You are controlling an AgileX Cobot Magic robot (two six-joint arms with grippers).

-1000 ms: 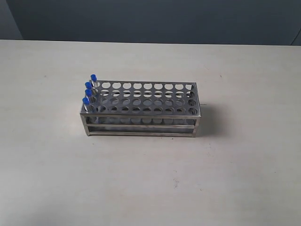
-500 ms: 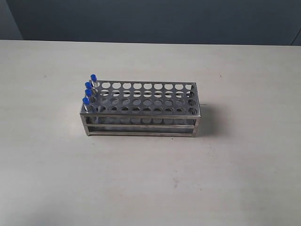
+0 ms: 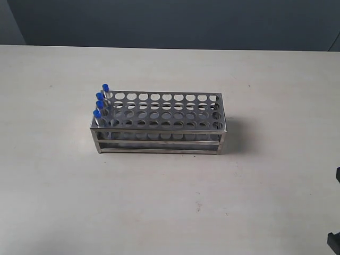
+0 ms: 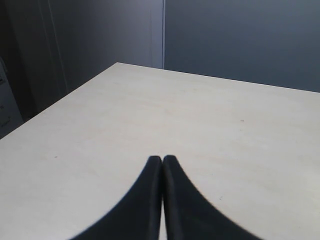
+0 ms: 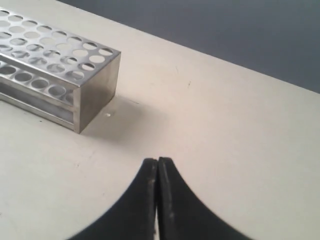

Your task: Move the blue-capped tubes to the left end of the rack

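Exterior view: four blue-capped tubes (image 3: 101, 104) sit at the left end of the rack (image 3: 164, 121), left fingers (image 4: 145, 200) and right fingers (image 5: 172, 200) closed empty, so it looks done and you should just steer clear.

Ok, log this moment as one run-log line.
blue-capped tubes: four, left end of rack | left gripper: shut, empty, over table | right gripper: shut, empty, beyond rack's right end

Four blue-capped tubes (image 3: 100, 104), one rack (image 3: 159, 130), one tabletop (image 3: 265, 202), two grippers: left gripper (image 4: 162, 160), right gripper (image 5: 158, 162).
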